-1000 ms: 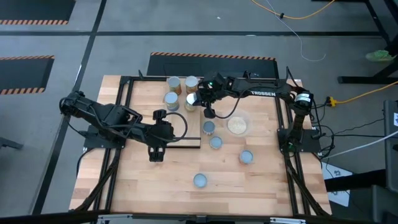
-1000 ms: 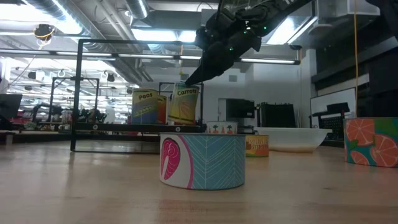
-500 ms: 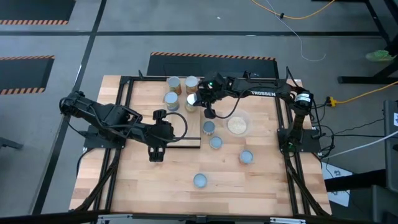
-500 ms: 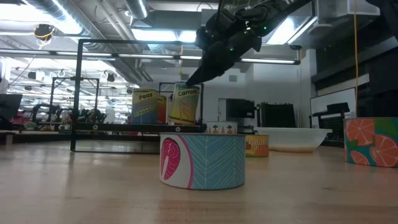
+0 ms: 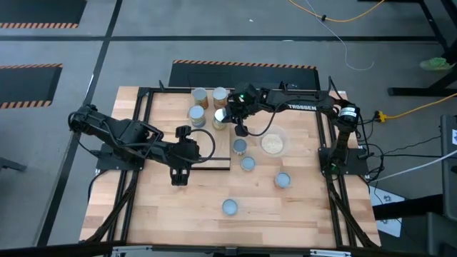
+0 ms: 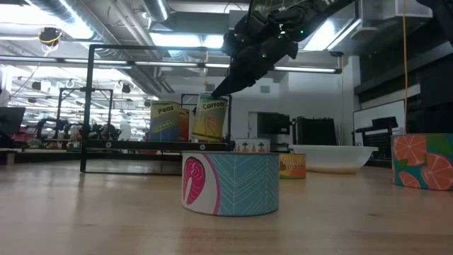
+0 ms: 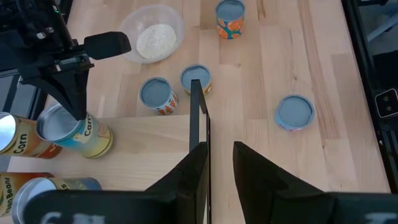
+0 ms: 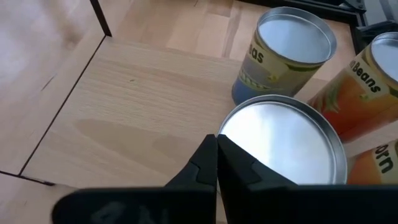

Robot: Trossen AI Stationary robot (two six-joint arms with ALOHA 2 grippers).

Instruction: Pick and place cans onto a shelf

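Four short round tins stand loose on the wooden tabletop (image 5: 300,214), nearest a teal fish-label tin (image 6: 231,183). Beyond, the left gripper (image 5: 178,175), fingers slightly parted, holds nothing. On the light-wood black-framed shelf (image 5: 168,121), four taller cans; the right gripper (image 5: 223,116), pinched shut, touches the yellow carrots can's silver lid (image 8: 283,143).

Salmon-print can (image 6: 230,183) up front (shelf (image 6: 159,146) behind), right end effector (image 6: 214,91) above carrots can (image 6: 209,119)
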